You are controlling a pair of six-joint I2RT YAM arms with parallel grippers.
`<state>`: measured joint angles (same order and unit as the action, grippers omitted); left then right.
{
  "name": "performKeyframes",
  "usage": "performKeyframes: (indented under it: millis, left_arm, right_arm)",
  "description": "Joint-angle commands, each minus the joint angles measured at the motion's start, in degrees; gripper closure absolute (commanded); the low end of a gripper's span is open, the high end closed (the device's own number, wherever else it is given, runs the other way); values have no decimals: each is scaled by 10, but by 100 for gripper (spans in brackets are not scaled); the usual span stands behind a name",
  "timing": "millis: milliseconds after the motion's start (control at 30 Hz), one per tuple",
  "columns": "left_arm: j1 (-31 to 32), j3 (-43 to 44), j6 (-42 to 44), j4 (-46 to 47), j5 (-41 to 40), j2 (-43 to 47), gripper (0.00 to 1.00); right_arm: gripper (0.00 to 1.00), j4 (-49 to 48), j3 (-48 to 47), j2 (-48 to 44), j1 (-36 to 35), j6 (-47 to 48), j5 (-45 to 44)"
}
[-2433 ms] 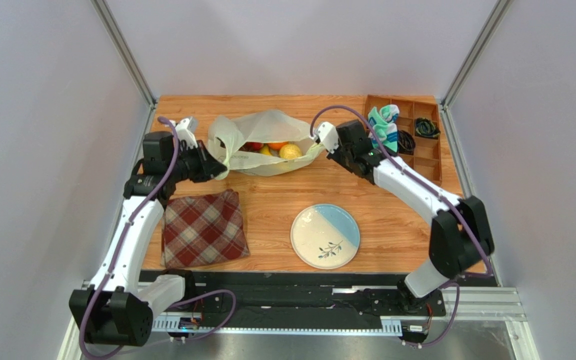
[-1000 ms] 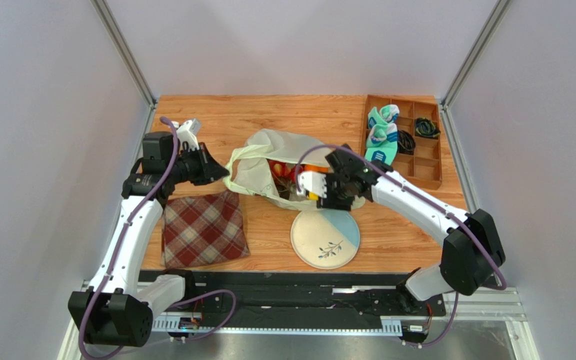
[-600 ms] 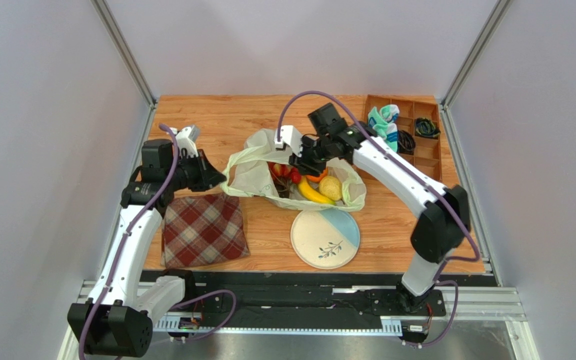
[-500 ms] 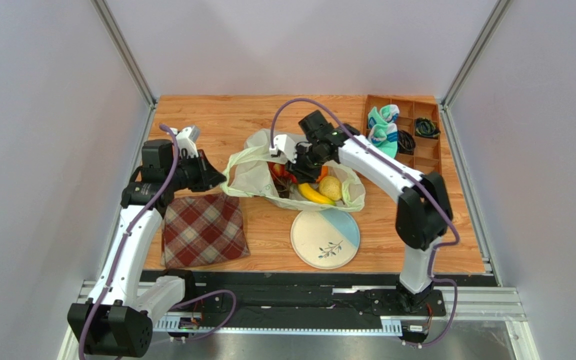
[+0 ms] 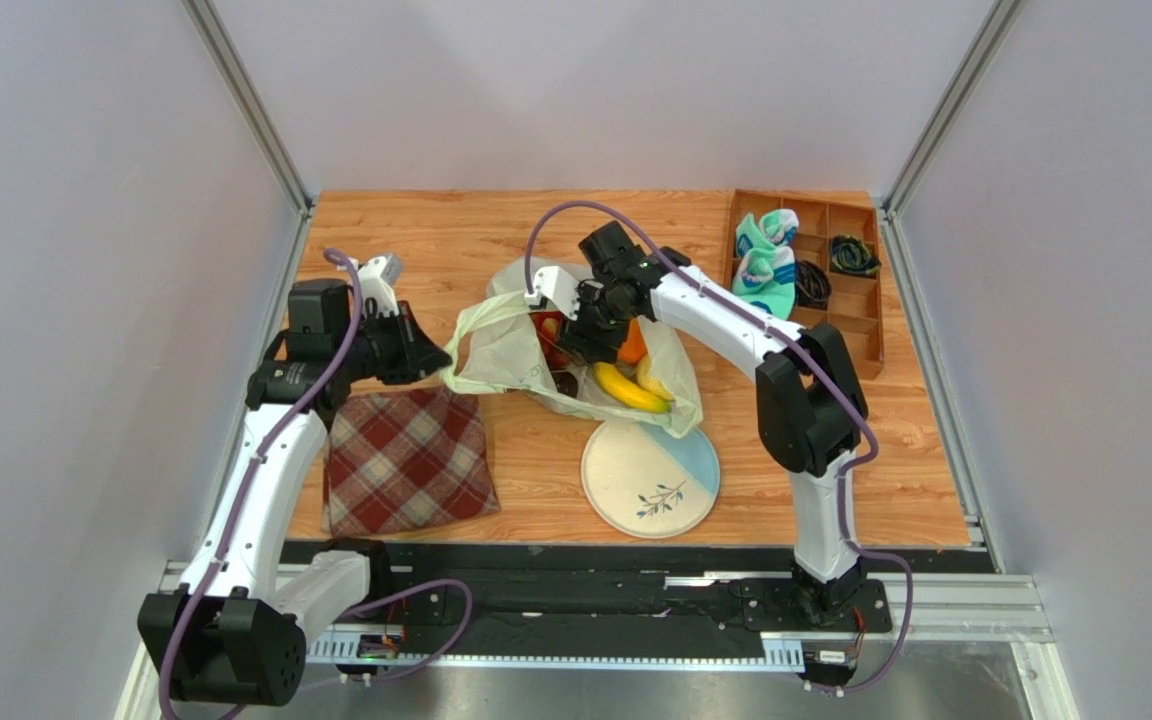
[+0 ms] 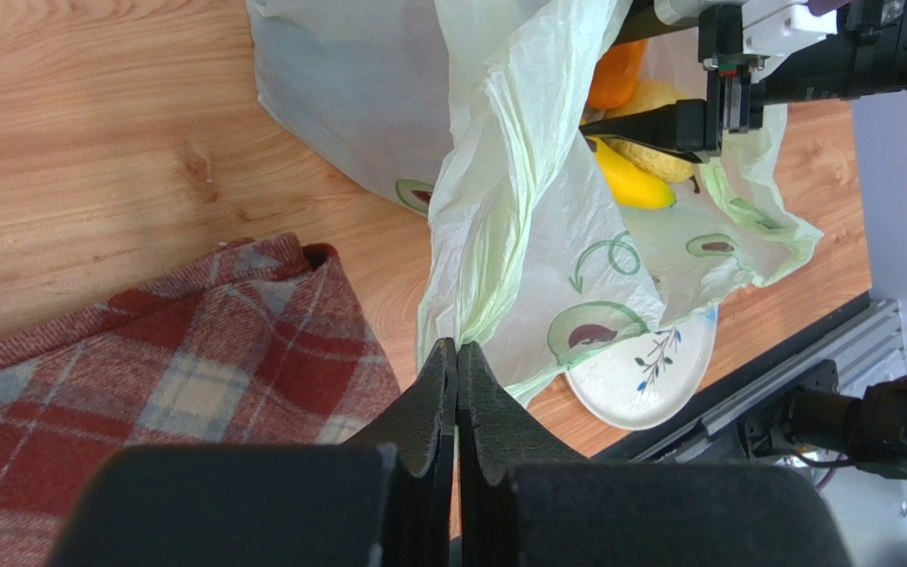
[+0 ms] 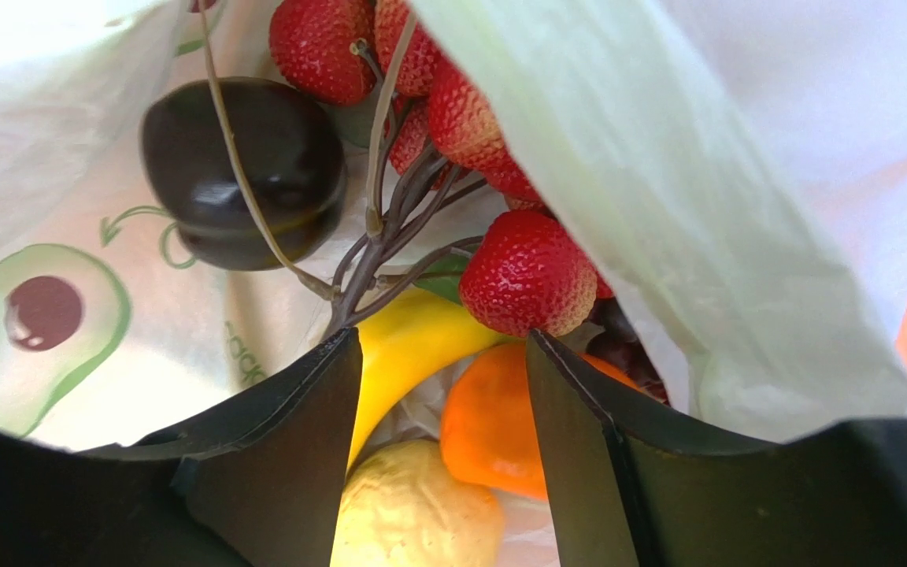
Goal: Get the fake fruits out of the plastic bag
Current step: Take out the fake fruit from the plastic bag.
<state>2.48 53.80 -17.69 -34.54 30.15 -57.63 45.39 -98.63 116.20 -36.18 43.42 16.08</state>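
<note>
The plastic bag [image 5: 500, 338] lies crumpled at the table's middle, mouth facing up, its lower edge over the plate's rim. My left gripper [image 5: 432, 357] is shut on the bag's stretched handle [image 6: 476, 295]. My right gripper [image 5: 579, 323] is inside the bag's mouth, open, with nothing between its fingers. Just beyond its fingertips [image 7: 340, 354] lie the fake fruits: a red bunch on a stem [image 7: 523, 278], a dark plum [image 7: 245, 171], a yellow banana [image 7: 405, 349], an orange [image 7: 494, 425] and a yellowish pear [image 7: 417, 514]. The banana [image 5: 627, 390] lies inside the bag.
A white-and-blue plate [image 5: 654, 477] sits in front of the bag. A red plaid cloth [image 5: 405, 458] lies at the front left, beside my left gripper. A wooden compartment tray [image 5: 853, 323] with socks and dark items stands at the back right.
My right arm swung from the bag's near right edge by the plate back and left, then down into the bag's mouth. The bag's right side shifted. My left gripper kept hold of the handle.
</note>
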Motion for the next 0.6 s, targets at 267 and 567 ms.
performKeyframes:
  millis: [267, 567]
  left_arm:
    - [-4, 21, 6, 11, 16, -26, 100]
    - [-4, 14, 16, -7, 21, -20, 100]
  right_arm:
    - [39, -11, -70, 53, 1, 10, -47]
    - [38, -20, -48, 15, -5, 71, -33]
